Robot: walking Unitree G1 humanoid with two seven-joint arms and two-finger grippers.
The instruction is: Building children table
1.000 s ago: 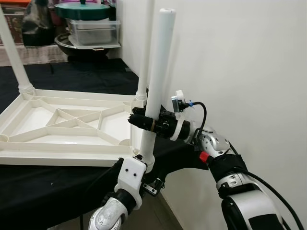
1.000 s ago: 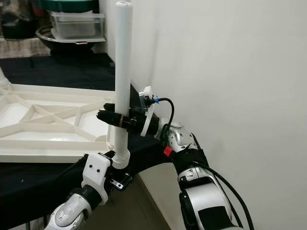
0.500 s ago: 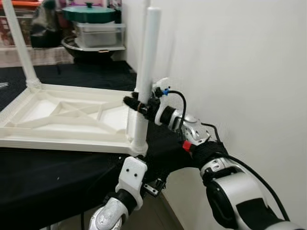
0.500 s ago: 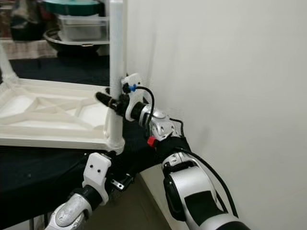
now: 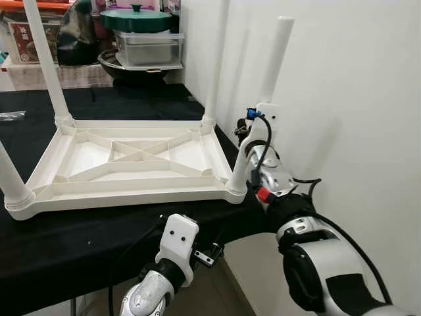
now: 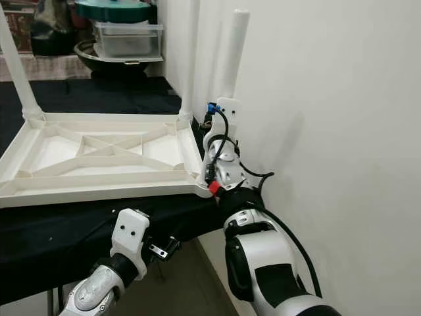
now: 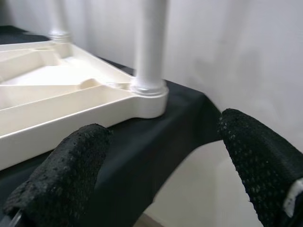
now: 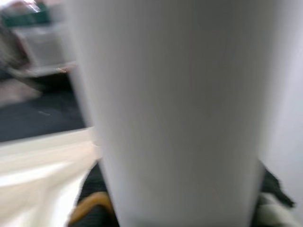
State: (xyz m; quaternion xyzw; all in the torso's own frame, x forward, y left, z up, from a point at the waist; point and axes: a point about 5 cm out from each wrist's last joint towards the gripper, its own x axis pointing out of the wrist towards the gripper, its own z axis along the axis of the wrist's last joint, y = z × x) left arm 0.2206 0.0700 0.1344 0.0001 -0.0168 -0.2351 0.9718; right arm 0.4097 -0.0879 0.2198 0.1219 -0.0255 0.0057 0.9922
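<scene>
White moulded-plastic children's table top (image 5: pixel 131 164) lies upside down on the black-covered bench (image 5: pixel 66 243). The near-right white tubular leg (image 5: pixel 263 99) stands tilted in its corner socket; the right gripper (image 5: pixel 247 141) is at mid-shaft, finger state indeterminate. The left gripper (image 7: pixel 161 161) hangs open, empty, near that corner. Plastic appears light, stiff, smooth; grasp the shaft low.

The right arm reaches forward and up, its wrist raised, and the right end effector (image 8: pixel 180 208) is closed around a white table leg (image 5: pixel 273 62) close before its wrist camera. The left arm sits low with its elbow bent; the left end effector (image 7: pixel 161 165) points forward, its two black fingers (image 7: pixel 61 165) spread wide, holding nothing.
</scene>
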